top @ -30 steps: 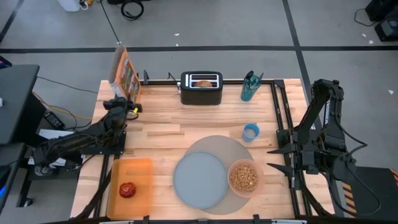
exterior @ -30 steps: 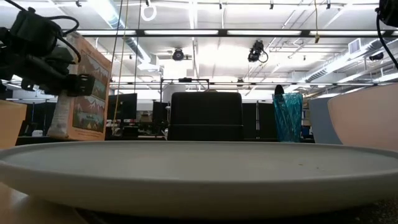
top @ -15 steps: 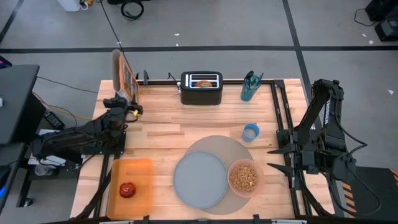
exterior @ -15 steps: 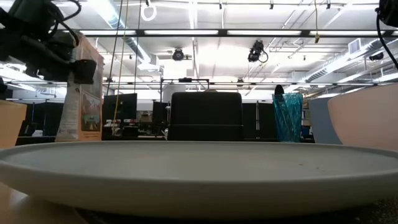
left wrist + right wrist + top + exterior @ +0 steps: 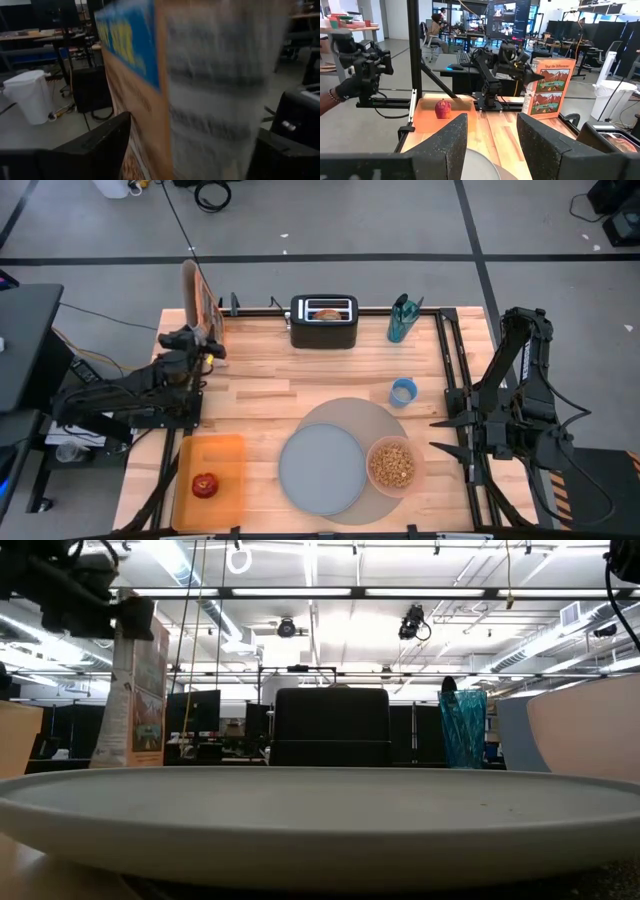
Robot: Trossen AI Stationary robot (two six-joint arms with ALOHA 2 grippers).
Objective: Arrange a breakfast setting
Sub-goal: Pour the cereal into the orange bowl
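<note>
On the counter (image 5: 260,380), the grey mat (image 5: 385,420) carries the plate (image 5: 320,470) and the bowl (image 5: 392,466) of cereal (image 5: 392,464). Bagel (image 5: 326,313) in the toaster (image 5: 324,322) and apple (image 5: 205,485) on the orange tray (image 5: 228,455) look left to place; a dark spoon stands in the teal cup. Left gripper (image 5: 200,340) is at the cereal box (image 5: 198,302), jaws either side, whether clenched I cannot tell; right gripper (image 5: 487,145) waits by the counter's right edge, jaws released.

One line of print shows — a title across the top of the cereal box (image 5: 548,88) front — and it reads 'Spot the Difference'.
</note>
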